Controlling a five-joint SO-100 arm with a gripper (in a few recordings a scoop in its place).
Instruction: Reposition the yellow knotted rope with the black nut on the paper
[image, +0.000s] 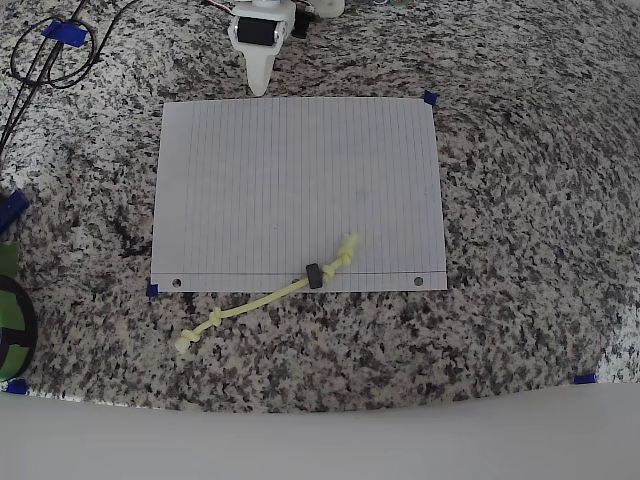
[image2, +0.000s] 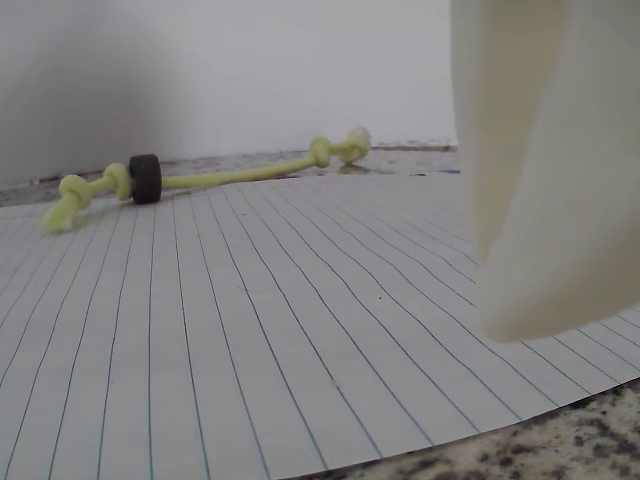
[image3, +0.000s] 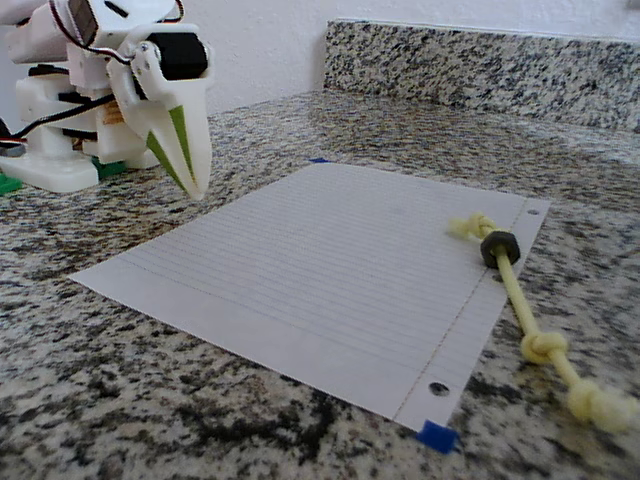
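Note:
The paper (image: 290, 170) lies flat on the granite counter. The yellow knotted rope (image: 262, 297) runs diagonally across the paper's lower edge in the overhead view. Its upper knotted end rests on the sheet and its longer part trails onto the granite. The black nut (image: 315, 275) sits on the rope just inside that edge. My gripper (image: 259, 88) hovers at the opposite edge of the paper, far from the rope, shut and holding nothing. The wrist view looks across the paper (image2: 250, 340) to the rope (image2: 240, 174) and nut (image2: 145, 178), with the gripper (image2: 505, 290) at right. The fixed view shows the gripper (image3: 198, 185), rope (image3: 520, 305), nut (image3: 499, 247) and paper (image3: 320, 250).
Black cables (image: 45, 60) loop at the counter's top left. Blue tape marks (image: 430, 98) sit near the paper's corners. A green object (image: 10, 325) pokes in at the left edge. A granite backsplash (image3: 480, 65) rises behind the counter, and the arm's base (image3: 55, 150) stands at left.

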